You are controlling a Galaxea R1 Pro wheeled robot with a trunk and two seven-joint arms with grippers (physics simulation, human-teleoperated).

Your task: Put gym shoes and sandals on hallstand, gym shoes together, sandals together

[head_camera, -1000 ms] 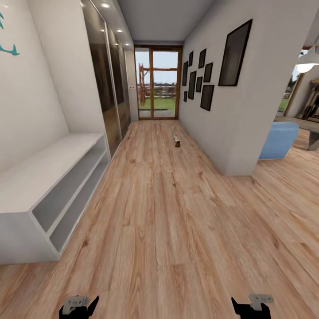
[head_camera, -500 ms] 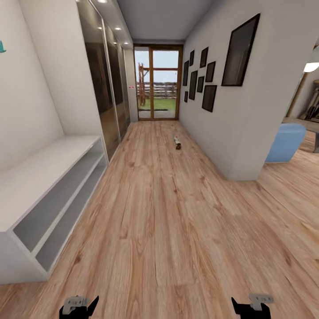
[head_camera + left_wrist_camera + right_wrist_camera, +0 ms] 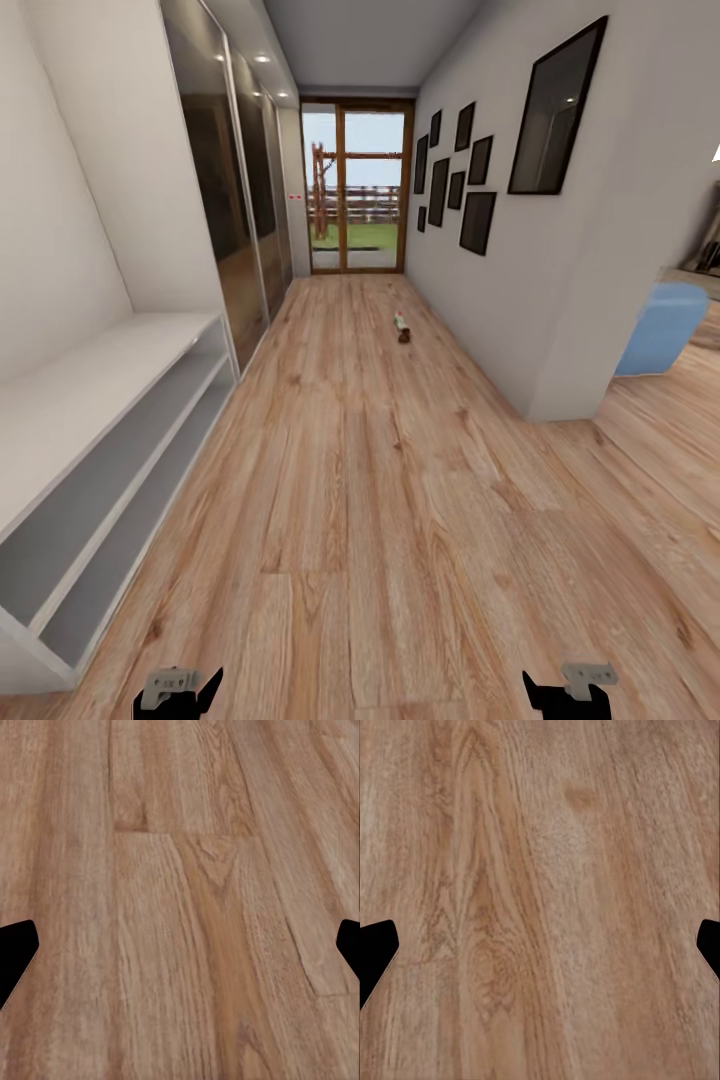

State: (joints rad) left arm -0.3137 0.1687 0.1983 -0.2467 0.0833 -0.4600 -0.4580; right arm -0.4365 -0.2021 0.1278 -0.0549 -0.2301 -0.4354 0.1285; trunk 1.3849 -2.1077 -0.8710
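Both arms hang low, the left end effector (image 3: pixel 178 692) and right end effector (image 3: pixel 570 690) each spread apart, empty, aimed down at the floor (image 3: pixel 400 520).

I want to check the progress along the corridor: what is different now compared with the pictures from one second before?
The camera has advanced down the corridor floor: the hallstand has slid further left and the small shoes ahead sit slightly lower in the view, still too small to identify. Nothing was taken or released. The left gripper and right gripper stay open, empty, pointed at bare planks.
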